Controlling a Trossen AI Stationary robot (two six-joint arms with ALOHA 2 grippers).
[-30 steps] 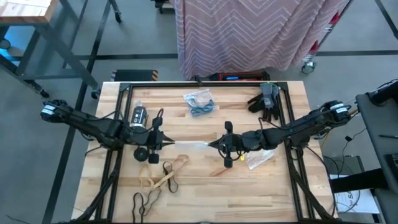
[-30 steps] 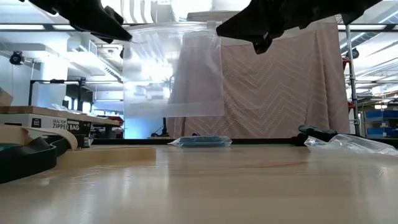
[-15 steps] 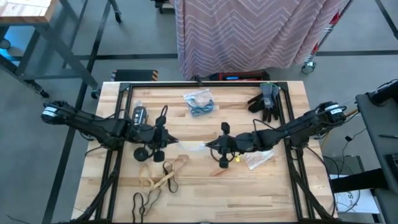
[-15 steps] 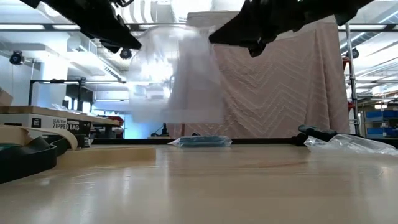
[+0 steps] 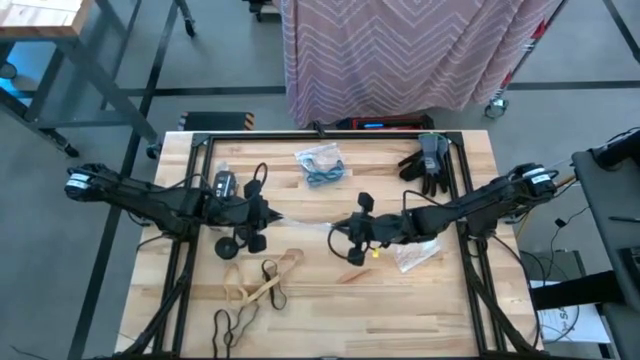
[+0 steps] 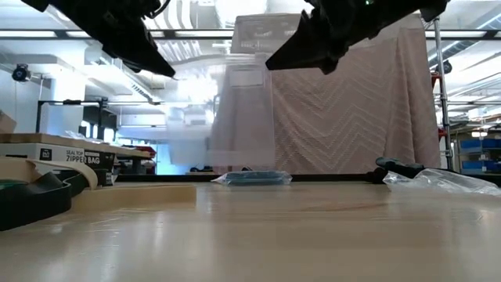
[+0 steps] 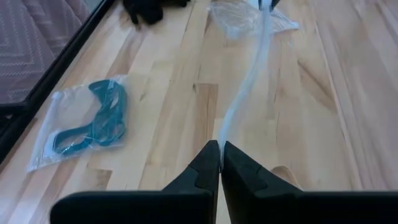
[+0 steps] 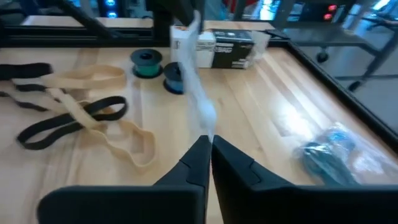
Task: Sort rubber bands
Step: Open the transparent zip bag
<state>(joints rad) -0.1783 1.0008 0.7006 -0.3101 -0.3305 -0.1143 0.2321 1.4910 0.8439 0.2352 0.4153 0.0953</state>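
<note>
Both grippers pinch one clear plastic bag in the middle of the high view: the left gripper and the right gripper are each clamped on an edge. To do well, keep the bag stretched and pull its mouth open gently. The tan and black rubber bands lie at the lower left. The bag's mouth is hard to see.

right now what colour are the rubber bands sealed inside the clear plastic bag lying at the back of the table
Teal blue rubber bands, clearest in the left wrist view.
</note>
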